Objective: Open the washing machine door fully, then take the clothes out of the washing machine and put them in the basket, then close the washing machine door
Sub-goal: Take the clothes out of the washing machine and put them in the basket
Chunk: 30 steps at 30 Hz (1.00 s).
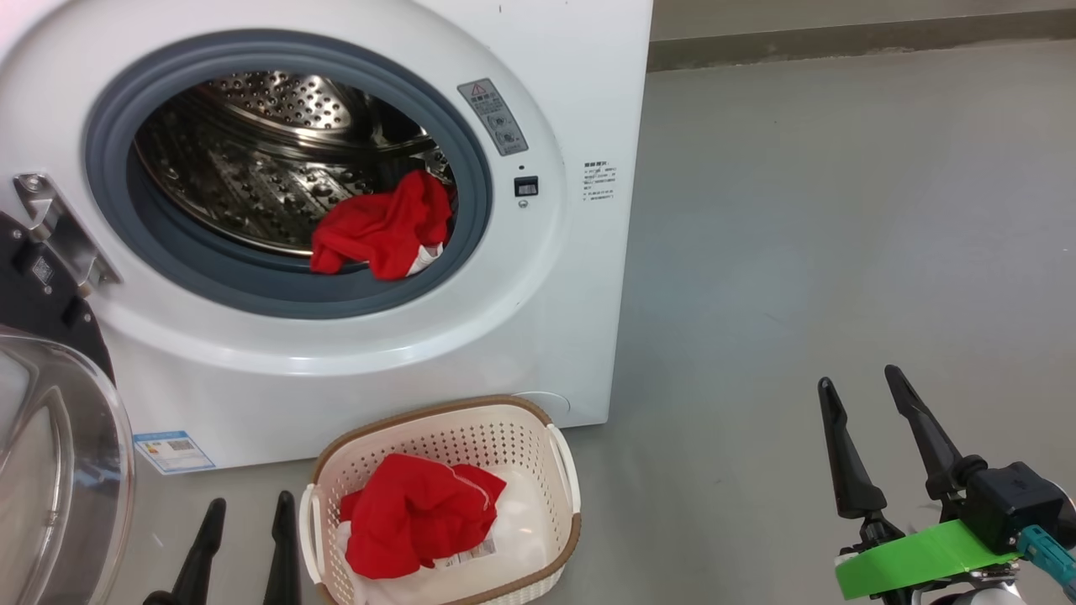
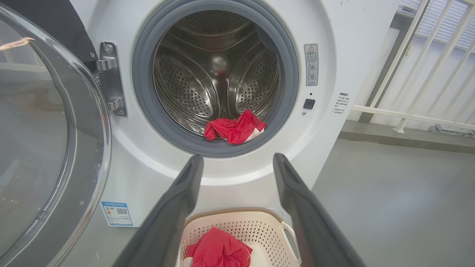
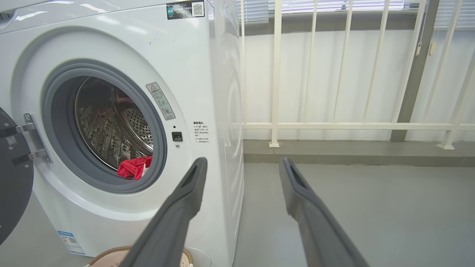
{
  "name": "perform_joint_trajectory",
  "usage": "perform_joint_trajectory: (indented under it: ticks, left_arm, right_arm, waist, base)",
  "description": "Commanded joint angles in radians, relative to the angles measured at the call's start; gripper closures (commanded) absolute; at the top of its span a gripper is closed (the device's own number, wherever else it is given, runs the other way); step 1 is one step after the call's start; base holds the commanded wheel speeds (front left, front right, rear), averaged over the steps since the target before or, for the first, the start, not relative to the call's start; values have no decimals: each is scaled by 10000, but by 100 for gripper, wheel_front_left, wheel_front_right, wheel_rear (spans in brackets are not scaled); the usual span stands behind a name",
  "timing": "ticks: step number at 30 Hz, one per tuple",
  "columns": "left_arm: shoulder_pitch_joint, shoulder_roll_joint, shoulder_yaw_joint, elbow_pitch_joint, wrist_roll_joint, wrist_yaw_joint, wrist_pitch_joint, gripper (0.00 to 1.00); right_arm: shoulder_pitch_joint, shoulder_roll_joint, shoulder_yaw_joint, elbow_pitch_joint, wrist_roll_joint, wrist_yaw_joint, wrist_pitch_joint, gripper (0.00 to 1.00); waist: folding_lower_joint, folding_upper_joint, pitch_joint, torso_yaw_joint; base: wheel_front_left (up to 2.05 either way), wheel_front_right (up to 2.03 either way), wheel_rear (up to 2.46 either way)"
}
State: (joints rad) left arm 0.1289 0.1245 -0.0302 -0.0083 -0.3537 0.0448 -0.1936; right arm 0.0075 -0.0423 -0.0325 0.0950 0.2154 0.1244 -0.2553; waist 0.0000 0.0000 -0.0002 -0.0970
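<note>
red fabric garment (image 1: 382,231) seen in white front-loading washing machine (image 1: 378,370)
left gripper (image 1: 251,502) and right gripper (image 1: 859,378) are held apart, empty

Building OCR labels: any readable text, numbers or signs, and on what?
No words legible.
Red warning triangle: grey sticker on the washing machine front; print too small.
Black text block beside it: too small.
Blue sticker, QR code, lower front: blurred.
Black label, QR code, top: blurred.

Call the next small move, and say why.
Probably reach the left gripper forward into the drum toward the red garment at its front lip. The door is open, that gripper is open and empty, one red piece lies in the basket, and the left wrist view faces the garment.
</note>
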Motion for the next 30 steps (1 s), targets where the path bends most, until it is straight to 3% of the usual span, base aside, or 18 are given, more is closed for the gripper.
perform_joint_trajectory:
  ticks: [1, 12, 30]
  left_arm:
    - [-109, 166, 307, -292, -75, -19, 3, 0]
    - [-446, 143, 136, -232, -291, -138, 98, 0]
    - [-3205, 279, -62, 788, -420, -391, 15, 0]
  right_arm:
    - [-112, -79, 256, -265, -131, 63, -65, 0]
    - [-133, -79, 325, -270, -100, 63, -65, 0]
    - [-942, -79, 517, -668, -200, 63, -65, 0]
  waist:
    - [0, 0, 8, -10]
    - [0, 0, 179, -54]
    - [0, 0, 2521, 40]
  base:
    - [0, 0, 0]
    - [0, 0, 0]
    - [0, 0, 0]
